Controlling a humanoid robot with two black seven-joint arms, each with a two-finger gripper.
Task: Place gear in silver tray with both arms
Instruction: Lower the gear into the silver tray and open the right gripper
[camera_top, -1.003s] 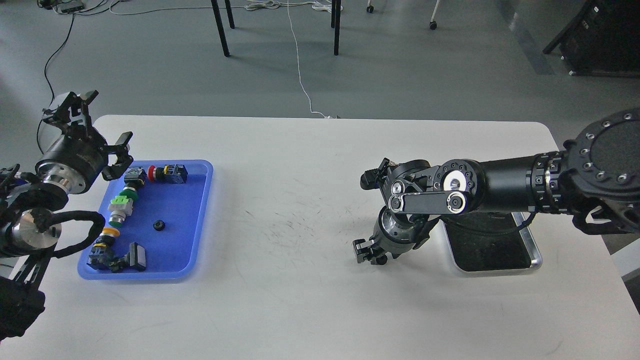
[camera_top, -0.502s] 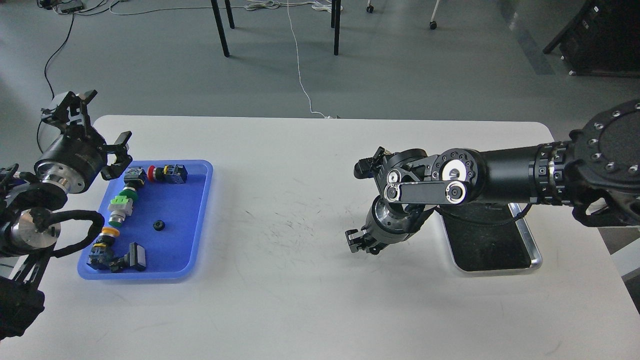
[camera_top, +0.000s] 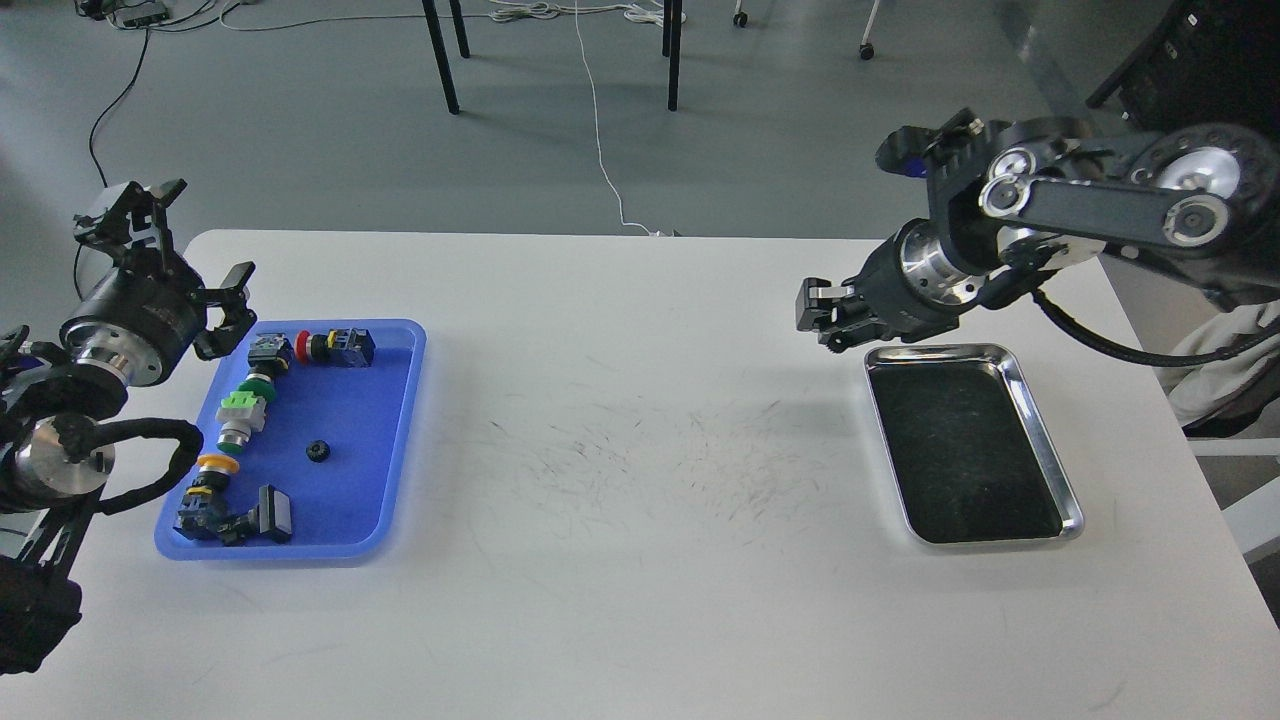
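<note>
The gear (camera_top: 318, 451) is small and black and lies in the blue tray (camera_top: 352, 410) at the left of the table. The silver tray (camera_top: 940, 348) sits at the right, its dark bottom bare and fully in view. My left gripper (camera_top: 185, 250) is open and empty, hovering just beyond the blue tray's far left corner, well away from the gear. My right gripper (camera_top: 825, 315) hangs over the table just left of the silver tray's far left corner. It is seen large and dark, its fingers close together.
The blue tray also holds several push-button switches, among them a red one (camera_top: 335, 347), a green one (camera_top: 243, 408) and a yellow one (camera_top: 215, 470). A white table edge runs behind both grippers, with chair legs and cables on the floor beyond.
My right arm has risen and swung back to the right, off the middle of the table, uncovering the whole silver tray. My left gripper has drifted slightly left.
</note>
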